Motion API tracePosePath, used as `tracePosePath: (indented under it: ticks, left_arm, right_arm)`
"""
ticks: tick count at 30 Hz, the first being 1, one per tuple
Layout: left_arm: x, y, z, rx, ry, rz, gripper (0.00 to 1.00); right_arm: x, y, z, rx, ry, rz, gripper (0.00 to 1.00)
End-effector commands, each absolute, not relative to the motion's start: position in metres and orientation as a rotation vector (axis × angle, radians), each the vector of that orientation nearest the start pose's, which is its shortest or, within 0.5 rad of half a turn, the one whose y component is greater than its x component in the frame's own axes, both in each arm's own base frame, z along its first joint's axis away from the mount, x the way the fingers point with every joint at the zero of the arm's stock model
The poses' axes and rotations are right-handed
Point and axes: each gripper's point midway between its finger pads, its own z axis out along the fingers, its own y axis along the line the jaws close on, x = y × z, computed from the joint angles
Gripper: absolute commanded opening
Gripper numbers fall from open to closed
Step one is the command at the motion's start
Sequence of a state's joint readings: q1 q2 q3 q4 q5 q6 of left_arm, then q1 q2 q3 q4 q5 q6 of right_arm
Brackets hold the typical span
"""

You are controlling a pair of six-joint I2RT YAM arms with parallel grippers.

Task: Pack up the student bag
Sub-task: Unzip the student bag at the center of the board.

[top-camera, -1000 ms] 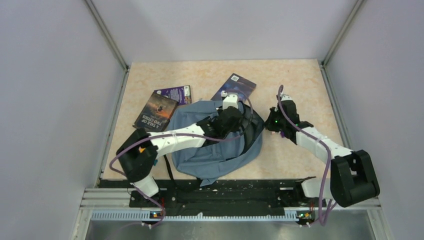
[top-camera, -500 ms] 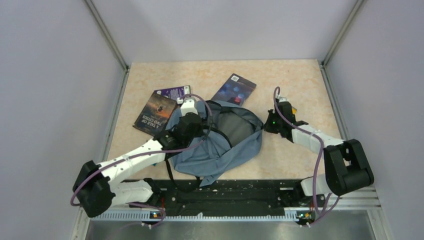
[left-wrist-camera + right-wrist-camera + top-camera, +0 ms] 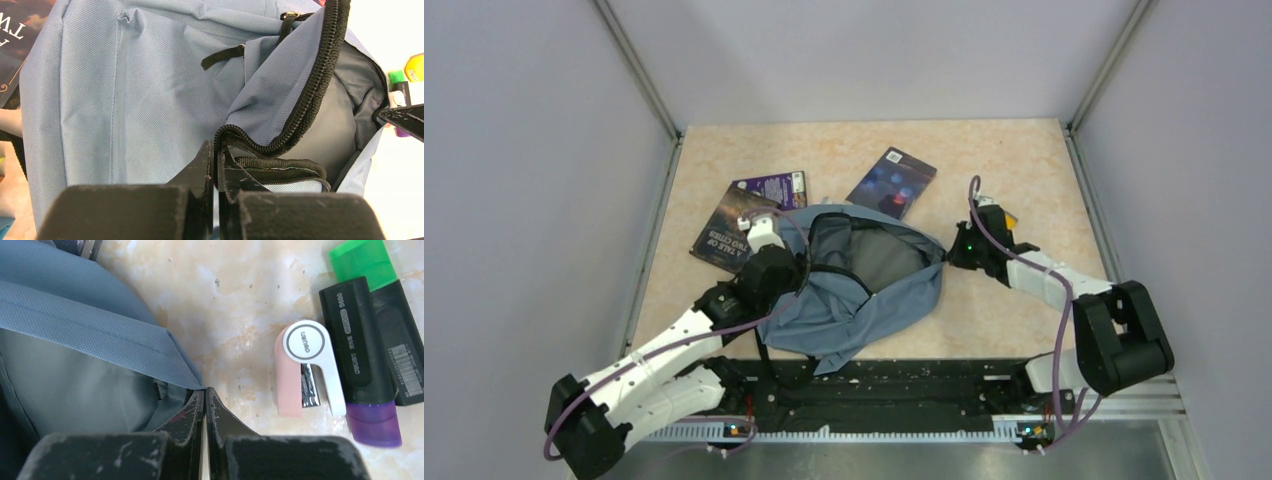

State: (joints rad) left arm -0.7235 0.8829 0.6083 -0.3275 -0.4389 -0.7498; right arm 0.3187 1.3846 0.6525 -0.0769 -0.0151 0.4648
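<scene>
Centrally, on the near half of the beige marbled desk (image 3: 1024,160), we note the student bag (image 3: 874,305). It is a soft grey-blue fabric backpack with black zipper and straps, lying flat between the two arms. Its main compartment gapes, and grey lining shows inside the mouth. A black strap trails off its near edge toward the arm bases.

Left end effector (image 3: 216,152): clenched on the bag's black zipper edge at the left side of the mouth, with the zipper tape pinched between the fingers.

Right end effector (image 3: 205,395): likewise clenched, nipping the fabric corner at the right end of the mouth, where the grey-blue hem meets the lining.

Around the bag:
- A dark paperback titled "A Tale of Two Cities" (image 3: 727,232) lies just beside the bag's far-left corner, next to the left wrist.
- A purple book (image 3: 776,187) is partly overlapped by that paperback.
- A dark blue book (image 3: 892,180) lies at the bag's far side; we cannot tell whether it touches.

On the desk just beyond the right end effector:
- A small pink-and-white stapler-like item (image 3: 306,367).
- A black marker with a purple cap (image 3: 357,360), touching that item.
- A black marker with a green cap (image 3: 397,335), alongside the first marker.
</scene>
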Motion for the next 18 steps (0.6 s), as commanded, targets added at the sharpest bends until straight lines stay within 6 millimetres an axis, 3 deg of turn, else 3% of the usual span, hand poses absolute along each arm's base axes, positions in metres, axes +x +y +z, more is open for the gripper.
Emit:
tracePosePath:
  ticks: [1, 3, 7, 9, 12, 18]
  left_arm:
    - [0.245, -0.136, 0.141, -0.261, 2.109, -0.328, 0.00]
    - [0.245, -0.144, 0.146, -0.196, 2.103, -0.368, 0.00]
    - [0.243, -0.150, 0.155, -0.119, 2.091, -0.403, 0.00]
    - [0.244, -0.148, 0.159, -0.113, 2.077, -0.392, 0.00]
    - [0.245, -0.143, 0.163, -0.108, 2.056, -0.370, 0.00]
    - [0.248, -0.139, 0.175, -0.048, 2.023, -0.333, 0.00]
  right_arm:
    - [0.322, 0.115, 0.076, 0.161, 2.369, 0.311, 0.01]
    - [0.329, 0.114, 0.096, 0.141, 2.348, 0.301, 0.14]
    - [0.346, 0.117, 0.135, 0.113, 2.287, 0.305, 0.57]
    - [0.354, 0.120, 0.149, 0.105, 2.254, 0.316, 0.72]
    - [0.369, 0.123, 0.160, 0.101, 2.229, 0.327, 0.81]
    - [0.396, 0.145, 0.159, 0.044, 2.243, 0.408, 0.82]
